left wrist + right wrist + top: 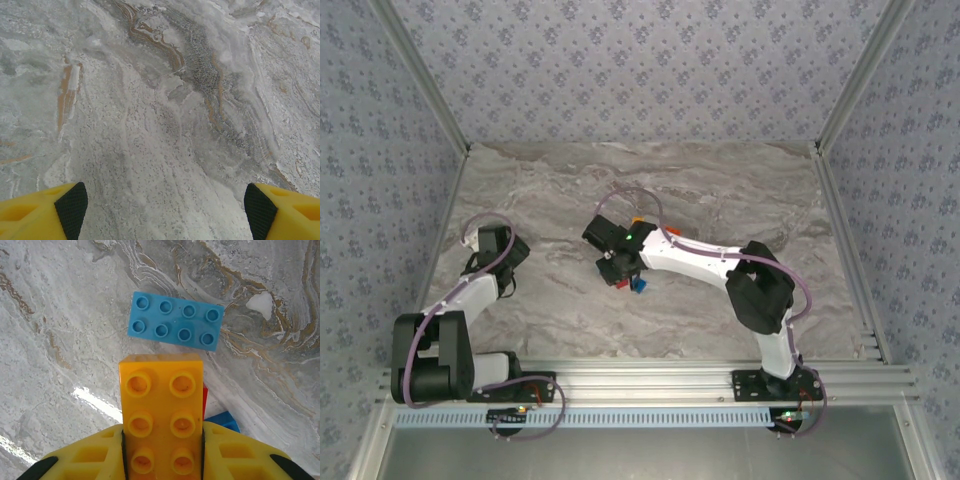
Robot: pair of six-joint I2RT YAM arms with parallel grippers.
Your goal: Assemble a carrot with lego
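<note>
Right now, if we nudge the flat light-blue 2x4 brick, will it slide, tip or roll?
Probably slides: the light-blue brick lies flat, studs up, wide and low, so tipping or rolling seems unlikely. The table looks glossy, so expect little grip; an off-centre push may spin it. Looks like rigid plastic, so it should not flex.

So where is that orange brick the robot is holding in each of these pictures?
Top external: at the right fingers, mid-table, too hidden there to pick out.
Right wrist: orange brick bottom centre, clamped by the right fingers.
Left wrist: left fingers open over the marble table.
Shared landmark: red brick beside the right fingers, a sliver right of the orange brick in the wrist view.
</note>
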